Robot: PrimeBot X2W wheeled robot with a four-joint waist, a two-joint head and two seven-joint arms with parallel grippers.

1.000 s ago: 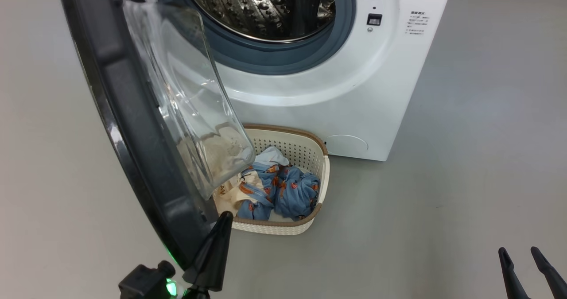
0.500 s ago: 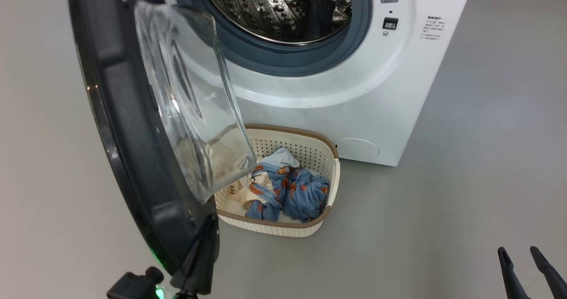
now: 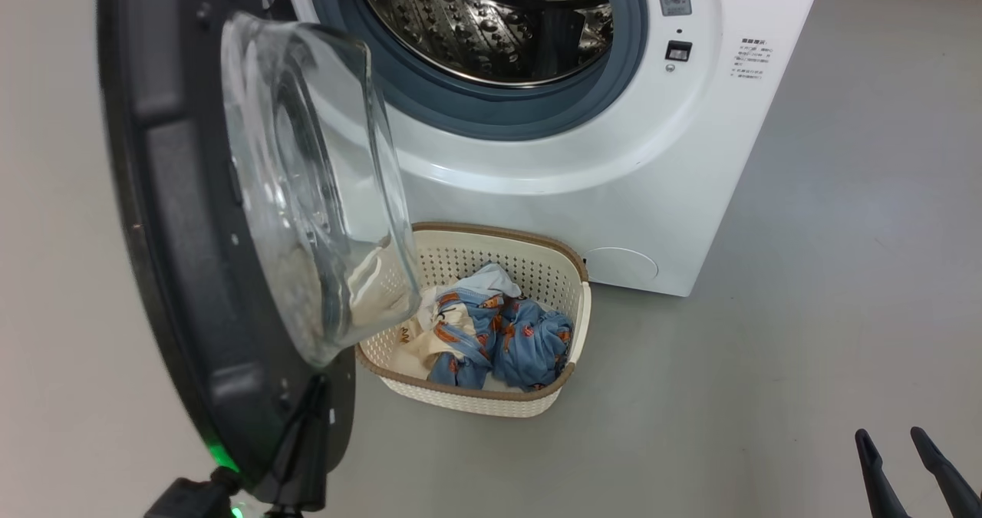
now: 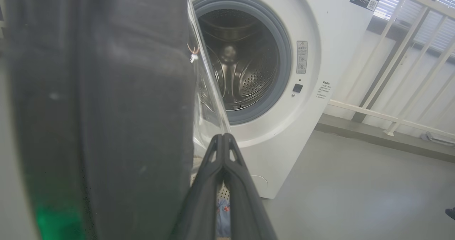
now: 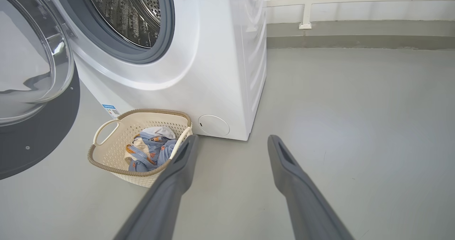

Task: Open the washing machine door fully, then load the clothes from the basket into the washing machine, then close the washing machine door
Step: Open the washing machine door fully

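Observation:
The washing machine (image 3: 690, 157) stands open, its steel drum (image 3: 491, 19) bare. The washing machine door (image 3: 169, 196) hangs out to the left, glass bowl (image 3: 307, 180) facing the machine. My left gripper (image 3: 318, 387) is shut with nothing in it, its tips against the door's inner black rim at the bottom; the left wrist view has its closed fingers (image 4: 223, 140) beside the door (image 4: 106, 108). On the floor before the machine sits the basket (image 3: 552, 272) holding the blue and cream clothes (image 3: 499, 334). My right gripper (image 3: 890, 435) stays open and low at the right, clear of the basket (image 5: 106, 151).
Grey floor (image 3: 729, 395) spreads to the right of the machine. A white railing (image 4: 391, 73) and a low kerb run behind the machine on its right side. A blue label sticker (image 5: 111, 110) shows low on the machine's front.
The door has swung further out to the left, and my left gripper has moved left with it. The head camera has shifted a little. The right gripper holds still.

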